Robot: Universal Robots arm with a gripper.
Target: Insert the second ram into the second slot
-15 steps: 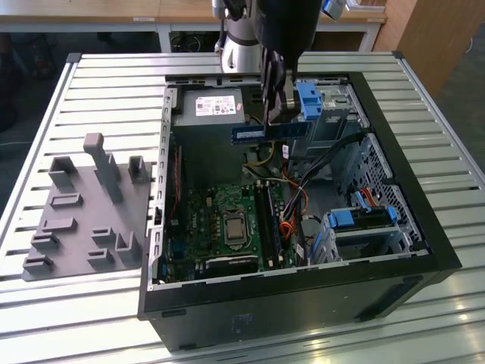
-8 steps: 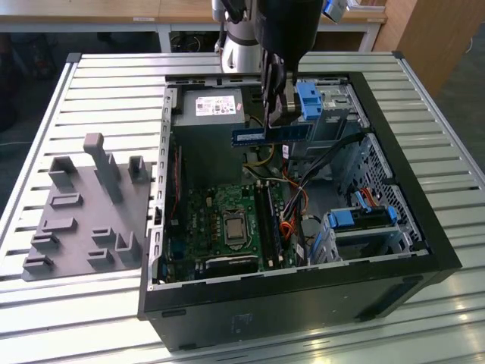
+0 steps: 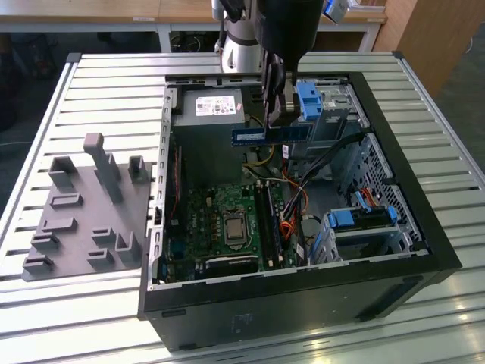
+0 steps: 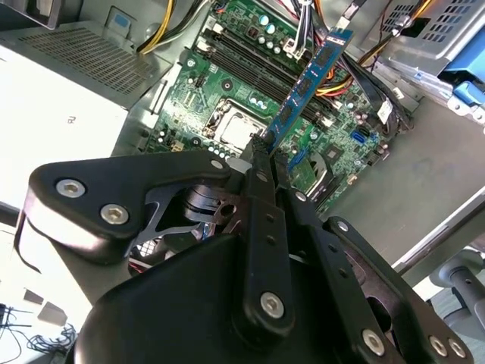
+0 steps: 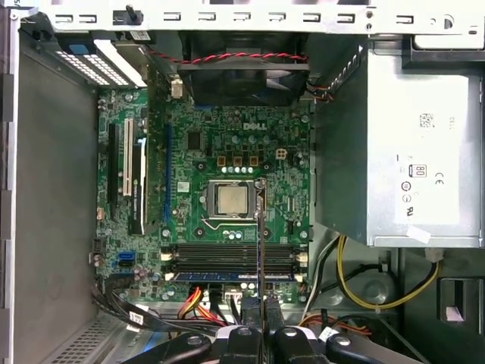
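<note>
My gripper [image 3: 276,114] hangs above the open computer case [image 3: 424,250], shut on the second ram [image 3: 271,134], a thin dark-blue stick held level over the far part of the case. In the second wrist view the ram [image 4: 307,87] sticks out from the gripper [image 4: 264,155] over the green motherboard [image 4: 227,83]. The first wrist view shows the ram [image 5: 260,243] edge-on, crossing above the row of memory slots [image 5: 227,258] with the gripper [image 5: 260,307] shut on it. The slot nearest the gripper [image 5: 220,277] looks filled with a bluish stick. The ram is well above the board.
A silver power supply [image 3: 208,110] lies beside the held ram, and bright blue drive-bay tabs [image 3: 311,98] stand on its other side. Orange and yellow cables [image 3: 292,201] run near the slots. A processor socket [image 5: 231,199] sits beside the slots. A grey peg fixture [image 3: 83,205] lies on the table at the exterior view's left.
</note>
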